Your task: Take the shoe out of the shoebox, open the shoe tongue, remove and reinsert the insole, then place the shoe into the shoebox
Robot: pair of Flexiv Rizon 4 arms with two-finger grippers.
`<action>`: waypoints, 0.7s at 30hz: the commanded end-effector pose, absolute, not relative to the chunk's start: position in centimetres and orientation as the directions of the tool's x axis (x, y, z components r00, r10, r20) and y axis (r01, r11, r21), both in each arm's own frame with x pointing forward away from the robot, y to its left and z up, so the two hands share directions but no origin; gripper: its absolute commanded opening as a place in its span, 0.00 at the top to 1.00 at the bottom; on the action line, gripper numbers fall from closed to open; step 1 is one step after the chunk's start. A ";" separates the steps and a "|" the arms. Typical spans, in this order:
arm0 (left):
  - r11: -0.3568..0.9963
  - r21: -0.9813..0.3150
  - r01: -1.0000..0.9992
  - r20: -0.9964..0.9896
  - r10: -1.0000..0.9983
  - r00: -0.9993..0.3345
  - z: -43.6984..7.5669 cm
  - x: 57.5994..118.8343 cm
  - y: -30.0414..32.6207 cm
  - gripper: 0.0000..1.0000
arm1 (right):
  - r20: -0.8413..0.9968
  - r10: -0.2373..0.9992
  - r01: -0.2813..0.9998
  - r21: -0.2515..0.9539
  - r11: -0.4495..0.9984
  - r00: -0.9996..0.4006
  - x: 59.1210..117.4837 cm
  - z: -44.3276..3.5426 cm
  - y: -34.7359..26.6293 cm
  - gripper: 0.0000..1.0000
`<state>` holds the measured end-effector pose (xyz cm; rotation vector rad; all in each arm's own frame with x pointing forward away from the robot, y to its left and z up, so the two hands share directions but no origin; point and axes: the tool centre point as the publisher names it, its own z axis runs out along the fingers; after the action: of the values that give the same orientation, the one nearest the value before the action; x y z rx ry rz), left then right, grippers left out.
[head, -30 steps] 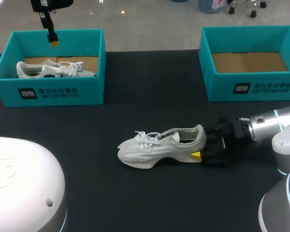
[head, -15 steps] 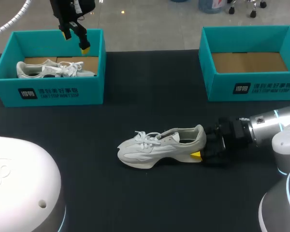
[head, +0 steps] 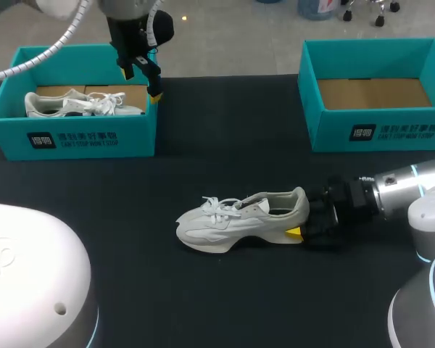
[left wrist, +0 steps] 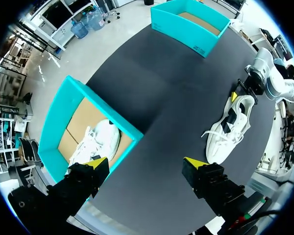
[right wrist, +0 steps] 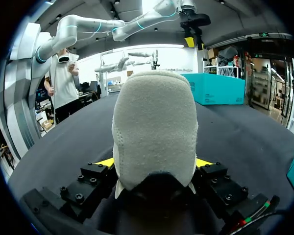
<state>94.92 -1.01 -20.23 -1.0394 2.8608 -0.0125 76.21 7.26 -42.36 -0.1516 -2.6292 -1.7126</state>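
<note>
My right end effector point(right wrist: 154, 162) clamps the heel of the shoe point(head: 239, 217), which lies on the desk point(head: 225, 145). My left end effector point(left wrist: 146, 161) hangs wide open, empty, above the left shoebox point(head: 72, 138) rim. Tongue-opening step, I reckon: left must reach the tongue point(head: 250, 205) w/o shifting it.

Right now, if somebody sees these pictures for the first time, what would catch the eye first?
The white shoe lies on its sole in the middle of the black table, with the right gripper shut on its heel. Next come two teal boxes at the far edge: the left box holds a second shoe, with the open left gripper above its right wall, and the right box shows only its cardboard floor.
</note>
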 end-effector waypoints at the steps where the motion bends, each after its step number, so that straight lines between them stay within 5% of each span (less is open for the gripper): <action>1: 0.767 -0.042 -0.640 -0.088 -0.641 -0.763 -20.2 94.9 -0.9 0.00 | 0.053 0.081 0.081 0.912 0.402 -0.995 76.3 -42.9 7.7 1.00; 13: 0.767 -0.042 -0.640 -0.088 -0.641 -0.763 -20.2 94.9 -0.9 0.00 | 0.053 0.081 0.081 0.912 0.402 -0.995 76.3 -42.9 7.7 1.00; 21: 0.487 -0.049 -0.872 0.009 -0.873 -0.488 -19.8 92.4 -2.2 0.00 | 0.053 0.081 0.081 0.912 0.402 -0.995 76.3 -42.9 7.7 1.00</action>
<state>93.33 -1.99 -20.08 -1.3721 2.7701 -0.0363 76.21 7.25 -42.36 -0.1516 -2.6292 -1.7125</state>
